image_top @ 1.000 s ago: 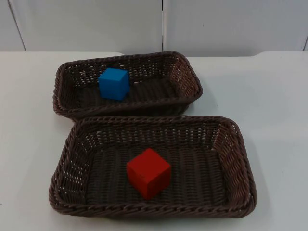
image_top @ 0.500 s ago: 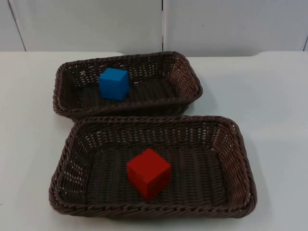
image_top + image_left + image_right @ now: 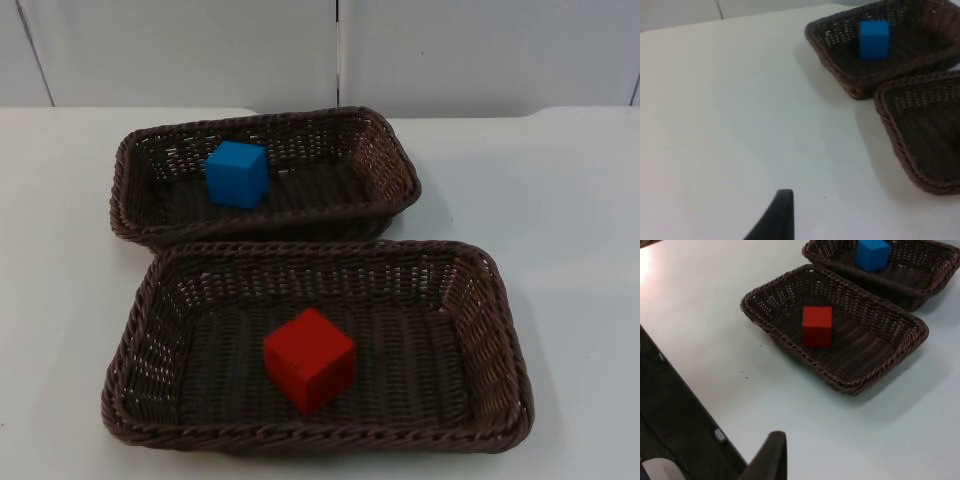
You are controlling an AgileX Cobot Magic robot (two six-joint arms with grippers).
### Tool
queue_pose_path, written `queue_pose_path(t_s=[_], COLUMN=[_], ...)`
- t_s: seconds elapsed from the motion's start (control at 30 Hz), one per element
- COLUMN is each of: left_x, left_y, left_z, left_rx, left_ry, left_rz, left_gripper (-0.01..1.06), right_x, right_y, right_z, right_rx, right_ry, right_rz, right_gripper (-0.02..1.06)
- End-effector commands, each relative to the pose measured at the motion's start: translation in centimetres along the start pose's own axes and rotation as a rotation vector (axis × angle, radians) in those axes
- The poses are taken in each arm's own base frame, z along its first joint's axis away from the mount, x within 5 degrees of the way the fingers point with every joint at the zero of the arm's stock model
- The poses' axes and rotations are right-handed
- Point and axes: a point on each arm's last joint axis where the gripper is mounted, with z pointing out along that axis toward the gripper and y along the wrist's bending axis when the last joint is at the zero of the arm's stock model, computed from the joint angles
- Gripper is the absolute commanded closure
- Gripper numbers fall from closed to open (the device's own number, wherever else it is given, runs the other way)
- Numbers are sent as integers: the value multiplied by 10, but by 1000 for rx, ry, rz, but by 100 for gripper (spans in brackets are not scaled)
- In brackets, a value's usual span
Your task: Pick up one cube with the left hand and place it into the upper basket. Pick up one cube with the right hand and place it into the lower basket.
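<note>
A white table (image 3: 560, 200) holds two dark woven baskets, one behind the other, their near and far rims touching. Going left to right, the left gripper (image 3: 780, 210) comes first: it hangs over bare table well to the left of both baskets, and one black fingertip is all that can be made out of it, so I cannot tell whether it is wide or narrow. From it, the upper basket (image 3: 840, 80) lies toward about 1 o'clock, with the blue cube (image 3: 873, 39) sitting inside on its floor, resting flat.

In the top view, the upper basket (image 3: 390, 150) sits at 12 o'clock on the table, the blue cube (image 3: 238, 173) left of its middle. The lower basket (image 3: 480, 330) sits at 6 o'clock, its long side running left to right, and the red cube (image 3: 309, 359) rests near its middle, turned so one corner faces the viewer.

The right gripper (image 3: 771, 455) hangs above the table edge, well apart from the baskets; again a single fingertip shows, so its opening cannot be told. From it, the lower basket (image 3: 770, 320) and red cube (image 3: 817, 326) lie toward 12 o'clock, with the blue cube (image 3: 872, 253) beyond at 1 o'clock.

Both cubes appear already placed, so the task looks finished, with the right arm waiting and the left one slowly turning.
</note>
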Motion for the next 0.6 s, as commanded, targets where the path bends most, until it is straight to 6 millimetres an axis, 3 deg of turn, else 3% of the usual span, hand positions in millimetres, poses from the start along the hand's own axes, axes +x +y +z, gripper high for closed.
queue_pose_path(t_s=[0.0, 0.57], left_x=[0, 0], left_y=[0, 0], left_z=[1, 1], left_rx=[-31, -119], left_ry=[-8, -5], left_rz=[-18, -62], left_gripper=[0, 0], right_x=[0, 0], right_y=[0, 0], right_z=[0, 0], right_rx=[1, 1], right_ry=[-5, -5], right_rz=[5, 5], right_gripper=[-1, -1])
